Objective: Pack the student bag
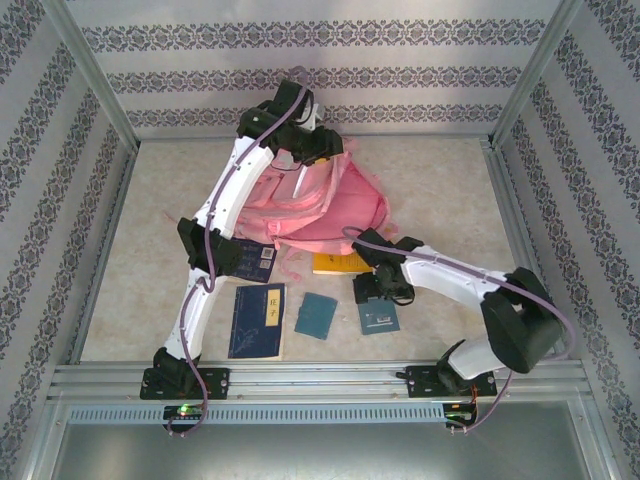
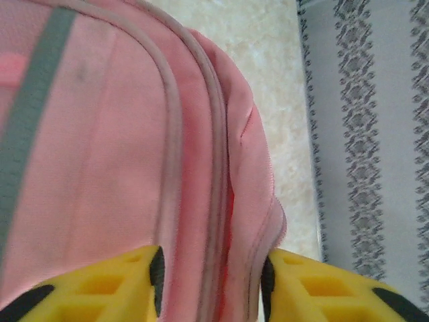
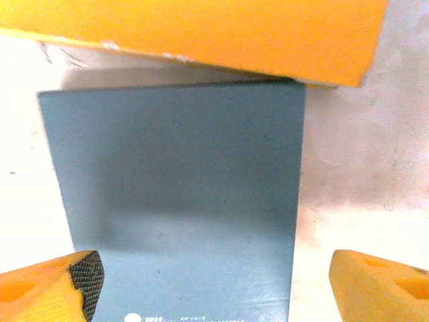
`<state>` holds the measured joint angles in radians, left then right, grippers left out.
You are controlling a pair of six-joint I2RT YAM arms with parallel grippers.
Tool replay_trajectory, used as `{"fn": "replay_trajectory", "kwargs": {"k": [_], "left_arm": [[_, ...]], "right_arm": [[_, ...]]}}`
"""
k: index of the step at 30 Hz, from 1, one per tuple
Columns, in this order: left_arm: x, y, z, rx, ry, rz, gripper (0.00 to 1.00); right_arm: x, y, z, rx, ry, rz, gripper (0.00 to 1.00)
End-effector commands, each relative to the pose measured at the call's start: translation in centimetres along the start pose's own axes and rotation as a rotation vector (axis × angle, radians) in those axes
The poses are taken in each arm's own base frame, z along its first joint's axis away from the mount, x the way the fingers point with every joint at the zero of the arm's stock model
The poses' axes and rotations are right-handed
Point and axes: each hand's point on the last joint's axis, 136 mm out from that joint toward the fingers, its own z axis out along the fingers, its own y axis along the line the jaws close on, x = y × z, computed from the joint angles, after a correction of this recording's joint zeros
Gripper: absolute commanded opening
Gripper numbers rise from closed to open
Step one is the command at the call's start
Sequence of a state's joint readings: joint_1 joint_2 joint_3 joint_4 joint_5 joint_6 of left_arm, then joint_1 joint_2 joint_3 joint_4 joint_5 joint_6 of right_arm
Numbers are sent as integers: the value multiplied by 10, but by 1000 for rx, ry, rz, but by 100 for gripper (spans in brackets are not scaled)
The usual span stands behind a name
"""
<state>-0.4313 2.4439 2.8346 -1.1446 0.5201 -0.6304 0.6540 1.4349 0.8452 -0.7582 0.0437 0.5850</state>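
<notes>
Student bag: standing propped up on the table, directly under my left gripper and far ahead and to the left of my right gripper.

Left gripper: reaching over the bag's far end. I am holding the yellow fingers parted, one on each side of a raised, piped seam ridge of pink fabric. The ridge is running away from the gripper. I cannot tell whether the pads are pressing the fabric. A grey strip is crossing the bag's panel to the left of the ridge. Bare table and a patterned wall are lying off to the right of the fingers.

Right gripper: I am hovering with the fingers spread wide and gripping nothing. A grey-blue booklet is lying flat below, between the two fingertips, with white print on its near edge. Just beyond it an orange book is overlapping its far edge and lying between this gripper and the bag.

Further out: a smaller teal booklet is lying to the left of my right gripper, and a dark blue book further left again. A second dark blue book is sitting under my left arm's elbow, near the bag's near corner.
</notes>
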Motion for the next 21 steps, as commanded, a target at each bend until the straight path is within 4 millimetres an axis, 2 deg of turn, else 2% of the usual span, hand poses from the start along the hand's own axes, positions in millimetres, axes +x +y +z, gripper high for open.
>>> {"fn": "replay_trajectory", "kwargs": {"k": [1,3,6,11,13,17,19,21], "left_arm": [[0,-2,-1,-17,-16,36,51],[8,-6,-1,-45,-10,67,54],[29,-14,-1,-93,21,126,54],[68,-28,-6,-200,58,212,53],[75,-25,-14,-259,56,219,53],[90,1,-40,-437,83,242,51],[103,7,-47,-474,124,262,48],[111,6,-54,-454,106,267,46]], "right_arm": [[-2,1,-21,-81,-59,-2,91],[-2,0,-28,-143,-85,27,90],[-1,14,-39,-284,-92,32,83],[5,58,-45,-449,-28,-55,76],[7,70,-41,-434,-18,-90,76],[3,89,-34,-418,1,-97,74],[1,89,-29,-401,9,-66,72],[-3,84,-27,-392,-4,-35,70]]}}
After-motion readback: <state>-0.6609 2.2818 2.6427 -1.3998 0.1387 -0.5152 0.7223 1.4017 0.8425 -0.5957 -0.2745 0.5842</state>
